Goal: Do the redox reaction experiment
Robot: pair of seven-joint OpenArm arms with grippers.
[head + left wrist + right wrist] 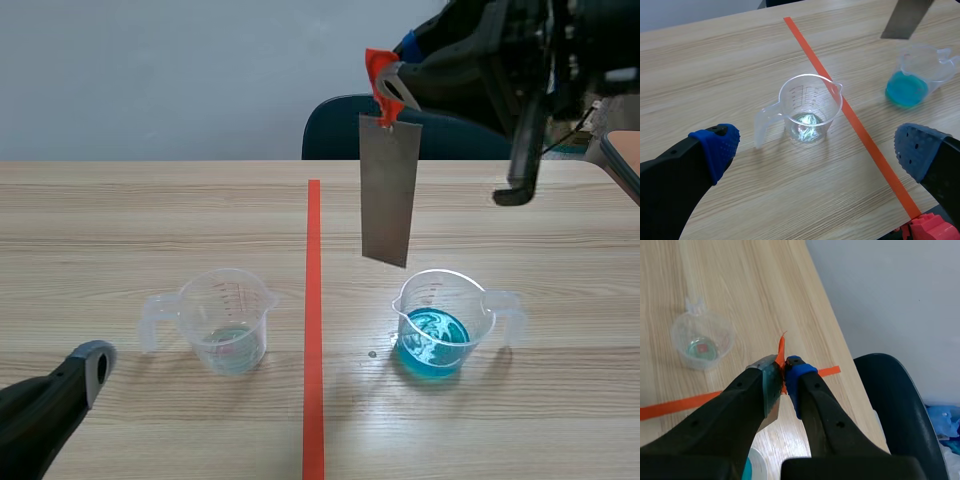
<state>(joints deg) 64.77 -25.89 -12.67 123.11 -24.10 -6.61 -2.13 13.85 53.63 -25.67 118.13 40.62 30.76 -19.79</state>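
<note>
A grey metal strip [388,190] hangs upright from an orange tab [380,72], with its lower end just above and left of the beaker of blue liquid [438,325]. My right gripper [392,88] is raised and shut on that tab [782,352]. A second clear beaker [225,322] holding a little clear liquid stands left of the tape line. My left gripper [815,147] is low and open, its blue pads wide apart, with the clear beaker [809,107] just ahead of it. The blue beaker [912,75] and the strip's end [905,17] show further off.
An orange tape line [313,320] runs down the wooden table [120,220] between the two beakers. A dark blue chair [345,125] stands behind the far edge. A small drop [372,353] lies beside the blue beaker.
</note>
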